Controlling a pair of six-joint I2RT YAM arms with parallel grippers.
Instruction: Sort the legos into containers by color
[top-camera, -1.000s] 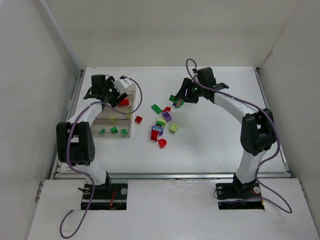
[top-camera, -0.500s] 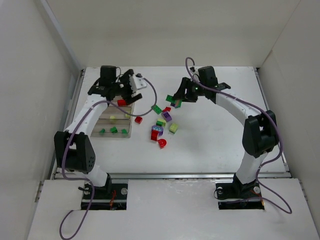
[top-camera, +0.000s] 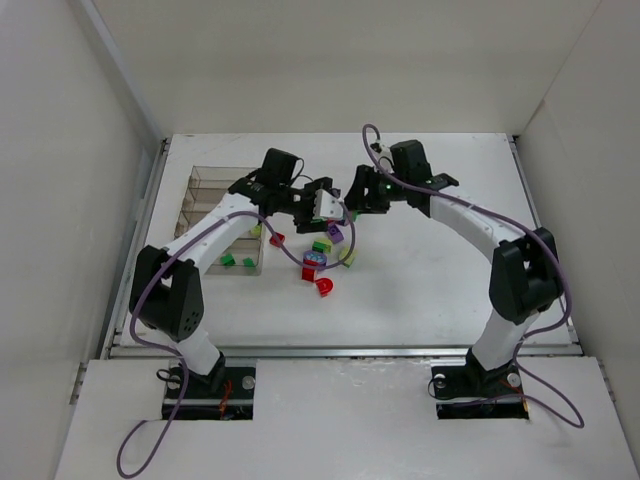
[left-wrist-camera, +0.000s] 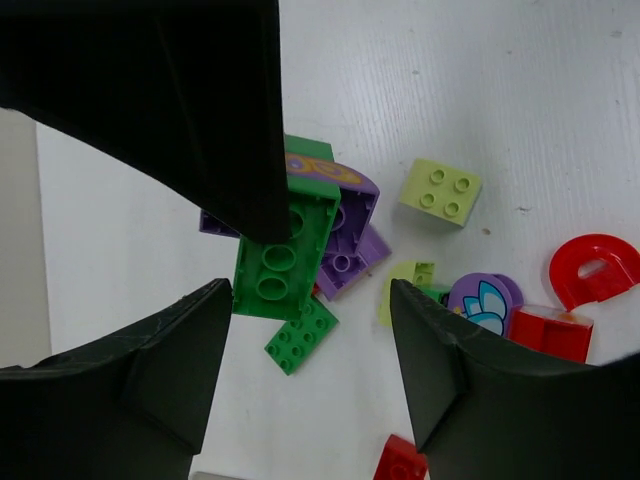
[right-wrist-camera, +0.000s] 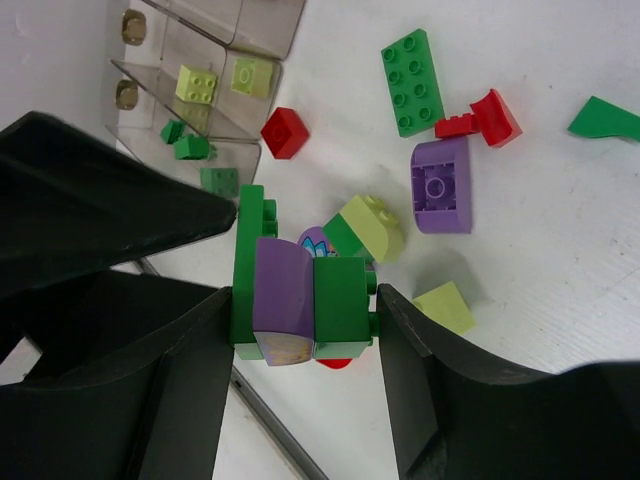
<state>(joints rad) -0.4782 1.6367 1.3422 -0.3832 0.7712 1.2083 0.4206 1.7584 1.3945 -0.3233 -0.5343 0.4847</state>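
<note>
My right gripper (right-wrist-camera: 303, 300) is shut on a clump of legos (right-wrist-camera: 300, 298), a green block with a purple curved brick stuck on it, held above the pile. In the left wrist view that clump (left-wrist-camera: 285, 260) hangs under the right gripper's black finger. My left gripper (left-wrist-camera: 310, 340) stands open just beside the right one, over a flat green plate (left-wrist-camera: 300, 337), with the clump between its fingers. From above, the left gripper (top-camera: 325, 207) and right gripper (top-camera: 357, 200) almost touch. The clear container (top-camera: 205, 205) sits at the left with green bricks (top-camera: 228, 261) and yellow-green bricks (right-wrist-camera: 196, 83) in its rows.
Loose legos lie under and near both grippers: a yellow-green brick (left-wrist-camera: 441, 190), a red arch (left-wrist-camera: 595, 268), a purple round tile (left-wrist-camera: 485, 303), a red brick (top-camera: 277, 239) close to the container, a long green plate (right-wrist-camera: 412, 80). White walls enclose the table.
My left arm has swung right from above the container to the pile, ending beside the right gripper. The right gripper has shifted slightly left, still holding its clump.
</note>
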